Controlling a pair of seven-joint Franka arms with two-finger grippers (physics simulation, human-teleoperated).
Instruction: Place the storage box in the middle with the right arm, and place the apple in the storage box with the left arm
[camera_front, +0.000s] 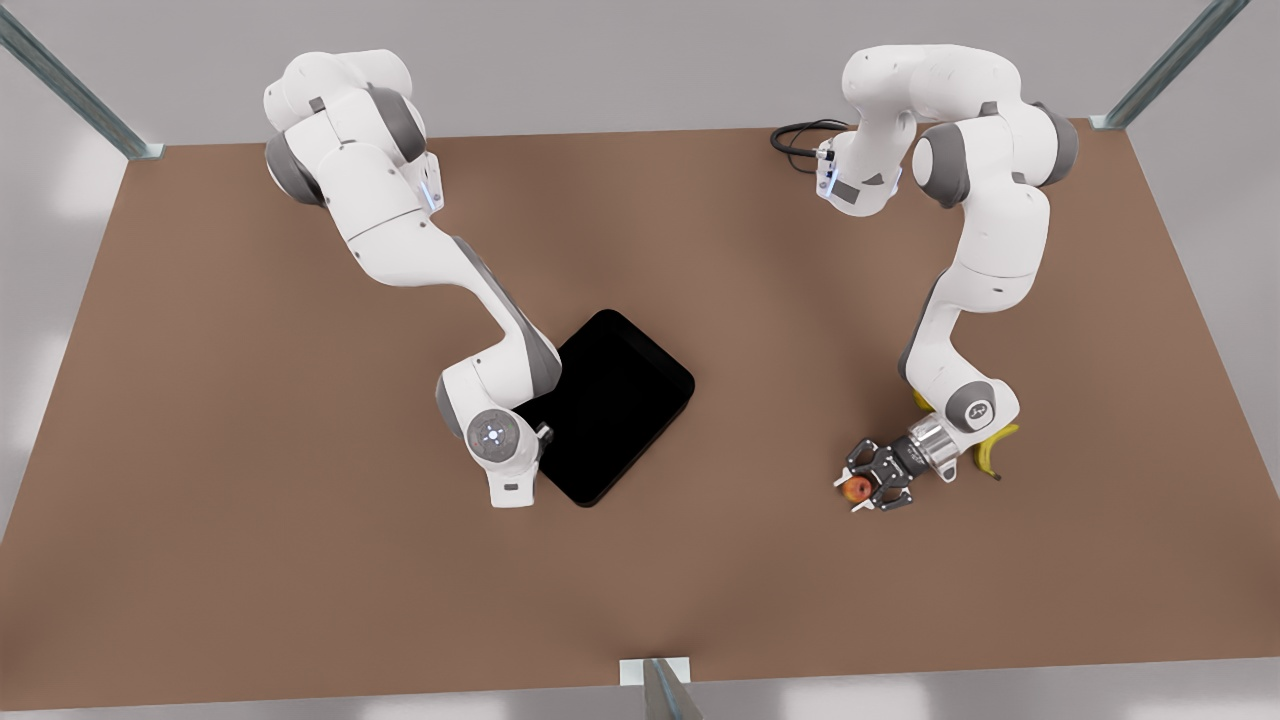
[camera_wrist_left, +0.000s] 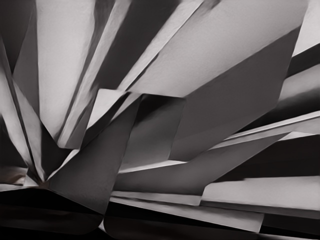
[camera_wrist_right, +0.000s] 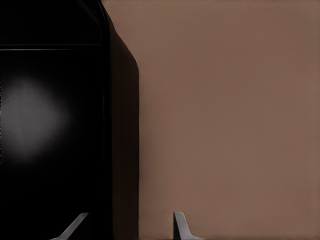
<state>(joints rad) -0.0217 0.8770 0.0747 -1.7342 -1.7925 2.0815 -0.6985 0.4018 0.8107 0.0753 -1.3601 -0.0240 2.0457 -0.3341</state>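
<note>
Listing by position from the box (camera_front: 615, 405):

- Box: glossy black, rectangular, rounded corners, low walls. It lies flat on the table (camera_front: 300, 560), near the middle. Its long axis runs diagonally, from the near corner by the front view's left up toward the far right.
- Right gripper (camera_wrist_right: 127, 227): it sits at the box's near-left edge. The fingers are spread, one on each side of the wall, and no contact is visible.
- Apple (camera_front: 856, 489): small, round, red-orange and smooth. It lies well apart from the box, off toward the front view's right.
- Left gripper (camera_front: 868, 484): it is low at the apple, on the side away from the box. You cannot tell whether it has the apple gripped.
- Banana (camera_front: 995, 450): yellow and curved, beyond the left wrist and farther still from the box.

Judgement: your coming carry runs from the apple straight toward the box, and the left arm is much the nearer to the apple.
</note>
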